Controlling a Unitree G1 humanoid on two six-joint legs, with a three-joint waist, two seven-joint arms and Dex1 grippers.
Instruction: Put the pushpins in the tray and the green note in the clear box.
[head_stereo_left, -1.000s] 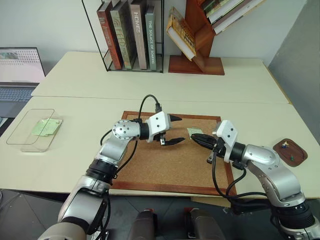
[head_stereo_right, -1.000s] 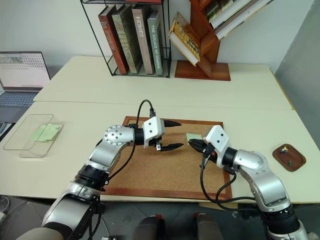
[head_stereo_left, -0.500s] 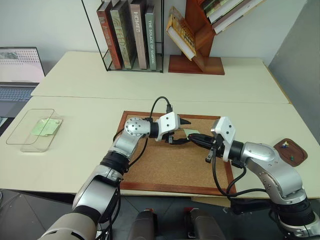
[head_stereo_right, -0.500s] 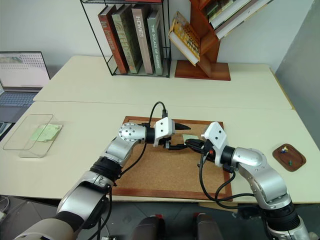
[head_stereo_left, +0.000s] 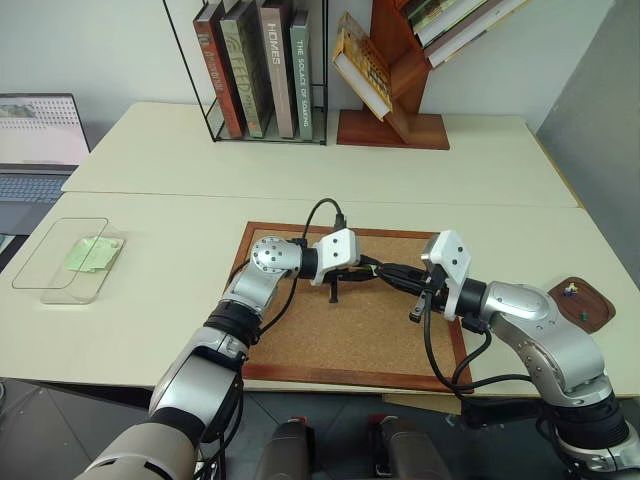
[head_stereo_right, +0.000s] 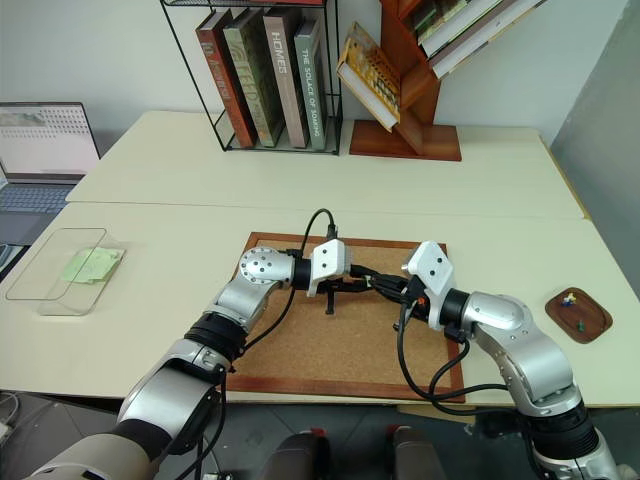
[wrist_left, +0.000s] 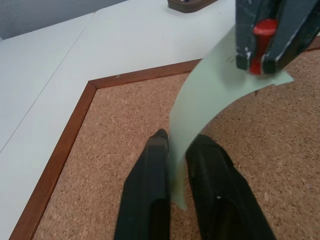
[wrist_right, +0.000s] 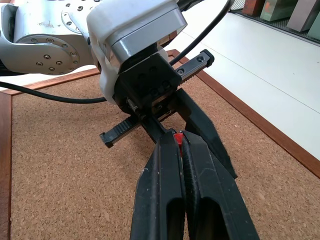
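Over the corkboard (head_stereo_left: 330, 335) my two grippers meet tip to tip. The pale green note (wrist_left: 210, 95) curves up between them. My left gripper (wrist_left: 177, 142) is closing on its lower edge, with the paper between both fingers. At the note's upper corner my right gripper (wrist_right: 179, 141) is shut on a red pushpin (wrist_left: 263, 31), whose head also shows in the right wrist view (wrist_right: 177, 138). The brown tray (head_stereo_left: 592, 310) lies at the far right with small pushpins (head_stereo_left: 570, 290) in it. The clear box (head_stereo_left: 60, 262) sits at the far left.
Yellow-green slips (head_stereo_left: 92, 252) lie inside the clear box. A wire rack of books (head_stereo_left: 262, 70) and a wooden shelf (head_stereo_left: 395, 75) stand at the back of the table. A laptop (head_stereo_left: 35, 140) is at the far left.
My left gripper edged to the note and went from open to nearly shut on it. The right gripper stayed in place, shut on the pin.
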